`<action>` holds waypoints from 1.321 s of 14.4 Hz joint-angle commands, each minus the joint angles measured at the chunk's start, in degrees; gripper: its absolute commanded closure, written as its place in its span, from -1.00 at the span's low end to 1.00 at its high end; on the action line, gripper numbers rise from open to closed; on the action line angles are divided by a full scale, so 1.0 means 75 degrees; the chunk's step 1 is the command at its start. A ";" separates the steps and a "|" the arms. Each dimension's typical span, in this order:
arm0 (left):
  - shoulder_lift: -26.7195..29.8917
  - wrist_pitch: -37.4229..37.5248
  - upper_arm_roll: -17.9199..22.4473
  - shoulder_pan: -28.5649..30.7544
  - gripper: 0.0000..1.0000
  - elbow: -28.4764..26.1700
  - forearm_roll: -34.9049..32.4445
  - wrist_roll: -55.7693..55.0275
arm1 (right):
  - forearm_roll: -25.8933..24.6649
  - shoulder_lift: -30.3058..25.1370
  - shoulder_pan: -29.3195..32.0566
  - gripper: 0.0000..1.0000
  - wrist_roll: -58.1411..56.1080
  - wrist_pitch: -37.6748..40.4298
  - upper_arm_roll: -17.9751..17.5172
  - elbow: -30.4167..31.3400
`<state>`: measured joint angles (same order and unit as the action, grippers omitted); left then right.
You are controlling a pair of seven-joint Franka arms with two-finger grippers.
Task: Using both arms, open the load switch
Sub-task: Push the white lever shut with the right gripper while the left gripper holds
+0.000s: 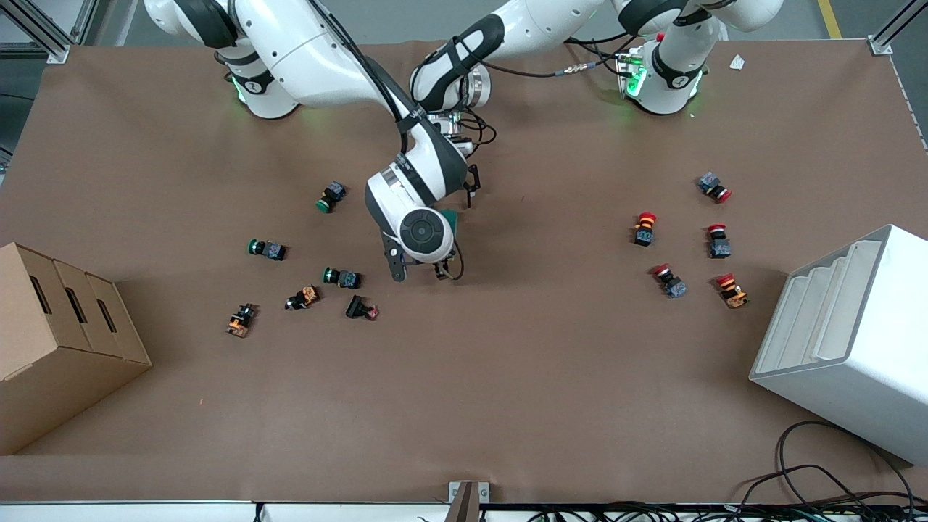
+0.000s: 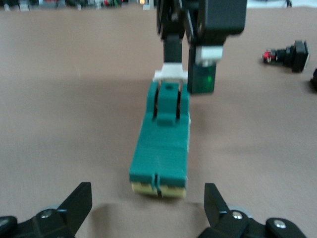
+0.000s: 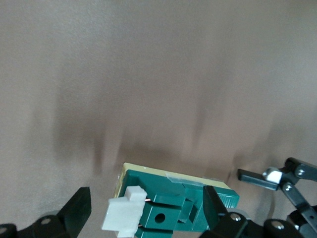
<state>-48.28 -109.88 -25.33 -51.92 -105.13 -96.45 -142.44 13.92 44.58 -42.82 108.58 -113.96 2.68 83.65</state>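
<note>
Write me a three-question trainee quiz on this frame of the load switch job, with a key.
1. True or false: the left gripper is shut on the load switch.
2. Which part of the load switch sits between the fingers of the right gripper? A) the end with the white lever; B) the cream-coloured end; C) no part, it is over bare table.
3. How many red-capped push buttons lie toward the left arm's end of the table?

Key
1. False: it is open, with a finger on either side of the switch's end and neither touching it.
2. A.
3. Five.
</note>
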 commanded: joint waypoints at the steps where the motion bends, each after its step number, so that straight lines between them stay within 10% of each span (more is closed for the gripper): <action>1: -0.0206 0.0225 0.0295 -0.0238 -1.00 0.0165 -0.0521 -0.0027 | 0.0183 0.0021 -0.0091 -1.00 0.0135 0.0089 0.0041 -0.0103; 19: -0.0511 0.0260 0.0353 -0.0402 -1.00 0.0599 -0.0569 -0.0461 | 0.0734 -0.0096 -0.0138 -1.00 0.0042 0.3090 -0.0182 -0.0549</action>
<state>-51.48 -108.75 -23.36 -54.19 -101.26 -99.54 -145.25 18.13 44.18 -43.32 108.71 -90.36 1.31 77.89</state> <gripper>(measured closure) 0.000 0.000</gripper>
